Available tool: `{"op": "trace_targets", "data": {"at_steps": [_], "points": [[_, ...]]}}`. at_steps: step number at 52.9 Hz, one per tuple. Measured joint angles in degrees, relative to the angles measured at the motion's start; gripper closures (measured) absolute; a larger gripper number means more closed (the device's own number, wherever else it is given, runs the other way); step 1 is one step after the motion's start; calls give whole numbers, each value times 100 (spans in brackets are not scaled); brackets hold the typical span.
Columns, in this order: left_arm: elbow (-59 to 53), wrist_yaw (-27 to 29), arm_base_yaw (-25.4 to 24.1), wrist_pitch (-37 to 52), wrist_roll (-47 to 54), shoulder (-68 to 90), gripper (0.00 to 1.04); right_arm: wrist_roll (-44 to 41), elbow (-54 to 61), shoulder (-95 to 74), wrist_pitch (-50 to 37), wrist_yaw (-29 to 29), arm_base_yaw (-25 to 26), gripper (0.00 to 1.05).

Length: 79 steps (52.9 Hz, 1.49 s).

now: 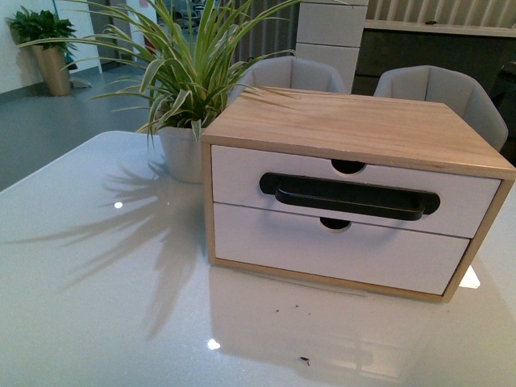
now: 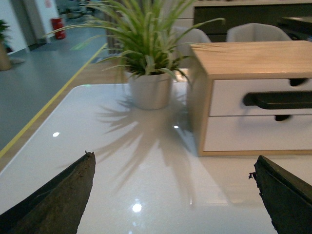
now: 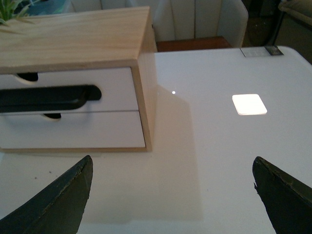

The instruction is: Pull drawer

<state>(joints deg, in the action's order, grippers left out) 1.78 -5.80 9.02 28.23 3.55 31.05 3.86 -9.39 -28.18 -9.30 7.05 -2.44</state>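
1. Sitting shut in the upper slot of a wooden box [image 1: 355, 121], the drawer [image 1: 239, 176] is lying flush with the frame, its black bar handle [image 1: 351, 197] running across the white front.
2. A plain white drawer front [image 1: 322, 250] is sitting directly beneath it.
3. The box is standing on a glossy white surface [image 1: 97, 306], with a potted plant [image 1: 189, 72] just beside it on the robot's left.
4. The left gripper [image 2: 173, 165] is hovering above the surface, fingers spread wide, holding nothing, apart from the box.
5. The right gripper [image 3: 172, 161] is hovering likewise, splayed and empty.
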Motion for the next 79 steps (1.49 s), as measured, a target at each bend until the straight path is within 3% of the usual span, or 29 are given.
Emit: {"op": "trace_targets", "data": {"at_steps": [6,13,26,35,45,54,68,79], "points": [[540,-662,299,1058,398,1676,7,-400,-535,-1182,-321,-557,-26,9],[1377,-1320,640,1252,966,3117,7,-973,-1091,-2356,-380,-1014,-55,9],[3093,-2153,1281,380,2308,4996,7,-2070,-2269,-4002,111,-1672,-160,9],[4548,-2625,1512,-1040,3388,5945,7,-2914,-3248,-4822,761,-2109,-339,9],[5967,-2649,1639,-2883,4621,6850,7,-3663,-4081,-5604,1329,-2321,-492,9],[6896,-2404,1781,-3698,5237,7444,7,-4000,-4489,-6033,1580,-2470,-647,9],[8223,-1917,1805,-4452,5886,8402,7,-4245,-4859,-6398,1722,-2809,-835,9],[8618,-1740,1792,-4664,6065,8688,7,-4323,-5058,-6620,1751,-2848,-870,9]]}}
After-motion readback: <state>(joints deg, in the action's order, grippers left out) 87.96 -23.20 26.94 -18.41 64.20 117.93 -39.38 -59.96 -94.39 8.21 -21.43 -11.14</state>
